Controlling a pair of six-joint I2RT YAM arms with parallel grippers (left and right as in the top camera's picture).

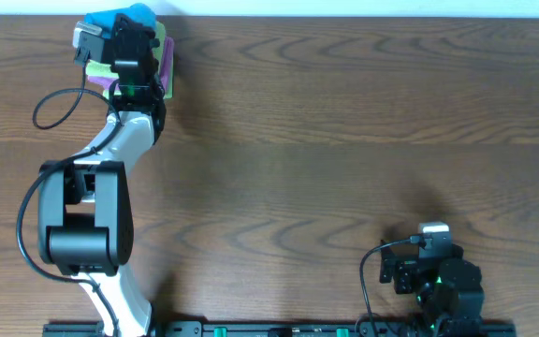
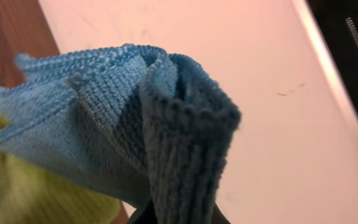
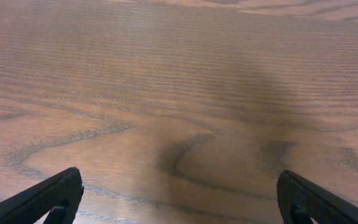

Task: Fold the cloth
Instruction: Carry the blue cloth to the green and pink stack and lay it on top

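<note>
Blue cloth (image 2: 123, 118) sits bunched in my left gripper (image 1: 122, 42), clamped tight, at the far-left corner of the table (image 1: 344, 140); my right gripper (image 3: 180, 198) gapes empty, well apart.

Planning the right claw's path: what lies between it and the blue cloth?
Only bare wooden table, seen overhead, from the right claw up to the left arm standing over the cloth.

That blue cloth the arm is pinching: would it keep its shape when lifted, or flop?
Probably flops: the blue cloth bunches into soft folds at the left gripper. Its nubby weave looks grippy, so slipping seems unlikely.
</note>
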